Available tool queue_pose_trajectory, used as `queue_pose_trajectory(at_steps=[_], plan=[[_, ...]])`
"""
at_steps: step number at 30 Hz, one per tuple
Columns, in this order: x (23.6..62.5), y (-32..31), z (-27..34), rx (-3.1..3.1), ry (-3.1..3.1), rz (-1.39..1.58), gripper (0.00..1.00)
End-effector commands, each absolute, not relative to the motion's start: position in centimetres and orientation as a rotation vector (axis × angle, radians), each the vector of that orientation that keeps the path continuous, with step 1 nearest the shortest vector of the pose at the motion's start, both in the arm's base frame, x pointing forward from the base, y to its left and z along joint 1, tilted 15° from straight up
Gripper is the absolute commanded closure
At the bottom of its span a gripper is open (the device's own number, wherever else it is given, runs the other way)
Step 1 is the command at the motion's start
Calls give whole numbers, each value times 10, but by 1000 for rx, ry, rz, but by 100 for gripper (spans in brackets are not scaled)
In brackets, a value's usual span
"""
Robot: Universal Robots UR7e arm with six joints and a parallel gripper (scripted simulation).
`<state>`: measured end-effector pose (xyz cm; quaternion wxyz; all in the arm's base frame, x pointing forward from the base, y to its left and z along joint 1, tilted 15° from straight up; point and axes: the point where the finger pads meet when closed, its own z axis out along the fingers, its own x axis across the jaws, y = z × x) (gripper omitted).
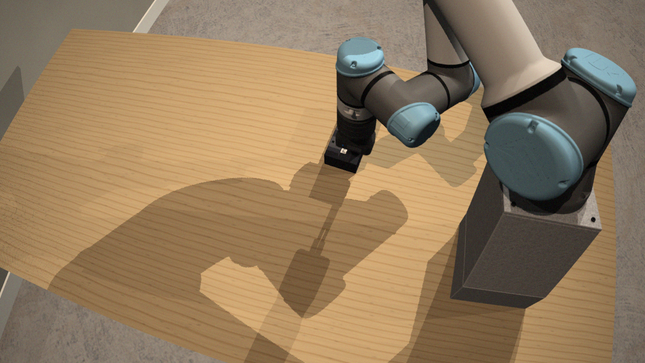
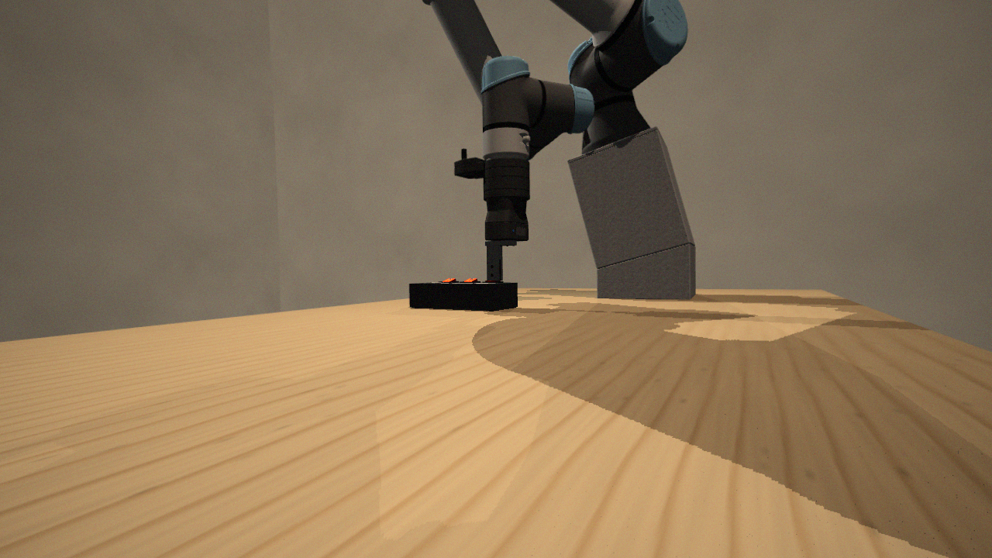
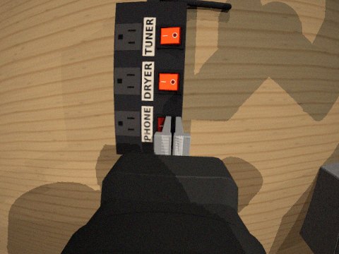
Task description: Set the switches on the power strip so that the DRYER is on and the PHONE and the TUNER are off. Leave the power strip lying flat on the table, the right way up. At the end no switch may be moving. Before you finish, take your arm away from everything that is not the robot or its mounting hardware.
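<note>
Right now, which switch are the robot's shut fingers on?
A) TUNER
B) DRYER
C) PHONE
C: in the wrist view the shut gripper covers the PHONE switch, while the TUNER switch and DRYER switch on the power strip show uncovered.

High overhead, low table-edge, close wrist views, all sharing the power strip [image 3: 150, 75].

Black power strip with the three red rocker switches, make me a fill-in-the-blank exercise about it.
The black power strip lies flat on the wooden ____.
The middle red switch is labelled ____.
The shut grey fingertips of the gripper are over the switch labelled ____.
The label nearest the cord reads ____.

Missing words: table; DRYER; PHONE; TUNER
</note>
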<state>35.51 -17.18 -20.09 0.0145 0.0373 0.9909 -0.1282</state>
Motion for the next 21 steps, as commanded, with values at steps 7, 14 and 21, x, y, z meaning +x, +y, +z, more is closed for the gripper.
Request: queue_pose_trajectory(at_steps=[7,14,21], plan=[[355,-172,-202,117,3086,-396,100],[355,-170,-194,117,3086,-396,100],[355,-166,-179,117,3086,-396,100]])
